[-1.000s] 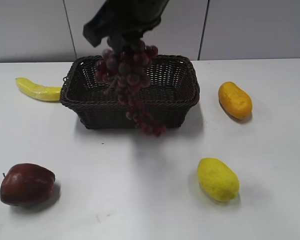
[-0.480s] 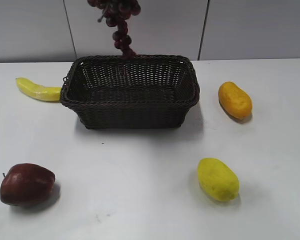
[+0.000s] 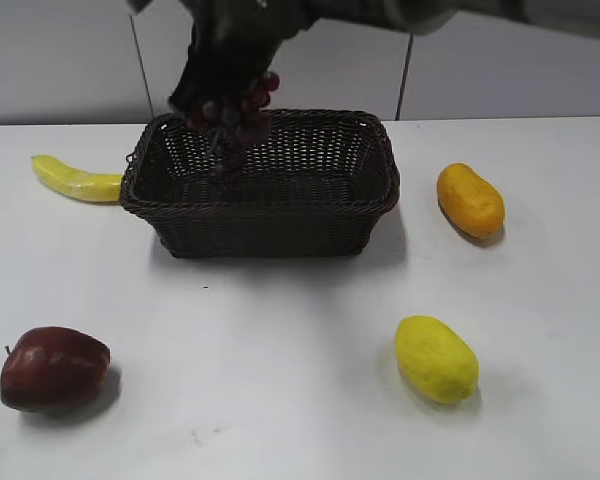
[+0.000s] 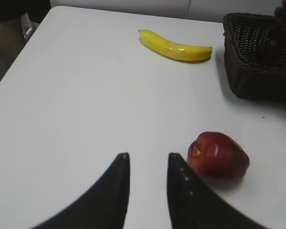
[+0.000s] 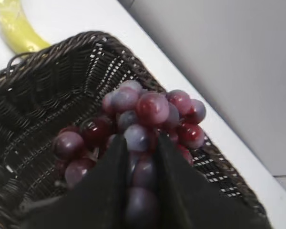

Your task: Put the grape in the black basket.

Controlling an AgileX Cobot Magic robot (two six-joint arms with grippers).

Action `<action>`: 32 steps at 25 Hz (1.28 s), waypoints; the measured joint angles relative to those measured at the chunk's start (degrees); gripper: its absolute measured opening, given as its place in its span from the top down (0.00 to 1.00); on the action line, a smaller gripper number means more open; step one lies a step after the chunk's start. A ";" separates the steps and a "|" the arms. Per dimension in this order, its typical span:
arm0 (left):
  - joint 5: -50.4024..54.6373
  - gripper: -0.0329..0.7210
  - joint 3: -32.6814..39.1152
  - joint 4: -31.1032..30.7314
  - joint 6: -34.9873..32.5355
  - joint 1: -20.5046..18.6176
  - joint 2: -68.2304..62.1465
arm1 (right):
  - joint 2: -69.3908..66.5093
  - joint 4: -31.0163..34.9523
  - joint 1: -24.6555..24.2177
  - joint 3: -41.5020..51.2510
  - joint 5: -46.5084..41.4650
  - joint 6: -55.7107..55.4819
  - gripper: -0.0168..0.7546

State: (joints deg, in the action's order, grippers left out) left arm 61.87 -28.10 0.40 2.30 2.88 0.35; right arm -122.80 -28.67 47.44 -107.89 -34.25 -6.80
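The right claw (image 3: 225, 95) holds the grape (image 3: 235, 115) over the black basket (image 3: 270, 215) (back-left corner).

A white counter (image 3: 280, 400) filled most of the exterior view, its surface matte and evenly lit, with soft shadows. Behind it stood a pale grey wall (image 3: 500, 60) divided into panels by thin dark vertical seams. In the left wrist view, a dark floor (image 4: 5, 52) showed past the counter's left edge.
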 joint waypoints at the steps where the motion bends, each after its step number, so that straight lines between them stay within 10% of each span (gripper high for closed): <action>1: 0.00 0.64 0.00 0.00 0.00 0.00 0.00 | -1.11 0.92 0.00 0.00 -0.11 0.00 0.79; 8: 0.00 0.64 0.00 0.00 0.00 0.00 0.00 | -4.54 1.21 0.00 0.00 -3.68 -2.16 0.19; 16: 0.00 0.64 0.00 0.00 0.00 0.00 0.00 | -4.24 -3.36 -1.33 -4.03 -20.07 -6.28 0.17; 32: 0.00 0.64 0.00 0.00 0.00 0.00 0.00 | 5.31 16.43 -23.70 -6.98 -34.86 4.92 0.20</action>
State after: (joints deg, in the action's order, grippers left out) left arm 61.87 -28.10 0.40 2.30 2.88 0.35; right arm -117.49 -12.24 23.74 -114.87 -69.11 -1.88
